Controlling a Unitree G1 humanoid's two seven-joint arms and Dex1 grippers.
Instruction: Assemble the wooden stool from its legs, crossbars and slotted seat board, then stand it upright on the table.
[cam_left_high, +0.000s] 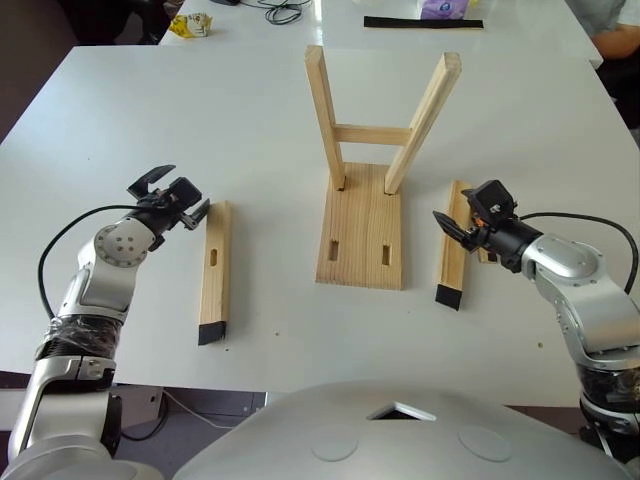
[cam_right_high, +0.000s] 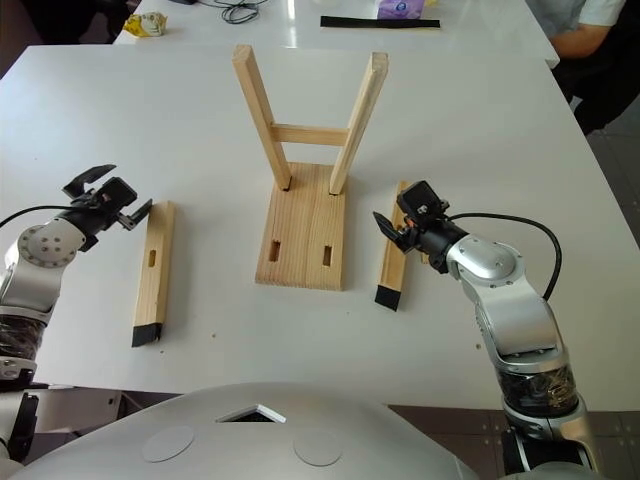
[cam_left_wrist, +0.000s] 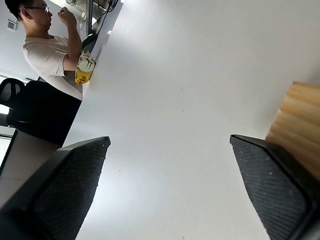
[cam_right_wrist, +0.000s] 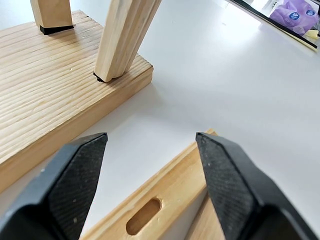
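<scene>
The stool was half built. The pale, grainy wooden seat board (cam_left_high: 362, 240) with rectangular slots lay flat in the middle of the white table (cam_left_high: 250, 110). Two square pine legs (cam_left_high: 325, 115), joined by a thin wooden crossbar (cam_left_high: 372, 133), stood in the board's two far slots and splayed slightly outward. Its two near slots were unfilled.

A loose pine leg with a side slot and a black end cap (cam_left_high: 215, 270) lay well left of the seat board, and a matching black-capped leg (cam_left_high: 455, 250) lay just right of it.

The step in hand looked to be fetching the second pair of legs. The right hand (cam_left_high: 458, 215) hovered over the far part of the right-side leg, fingers spread and empty. The left hand (cam_left_high: 178, 195), likewise released and holding nothing, sat at the far end of the other leg, on its side away from the seat board. The next move would call for lowering, clamping across a leg's narrow faces, then lining its black-capped end squarely over a near slot.
</scene>
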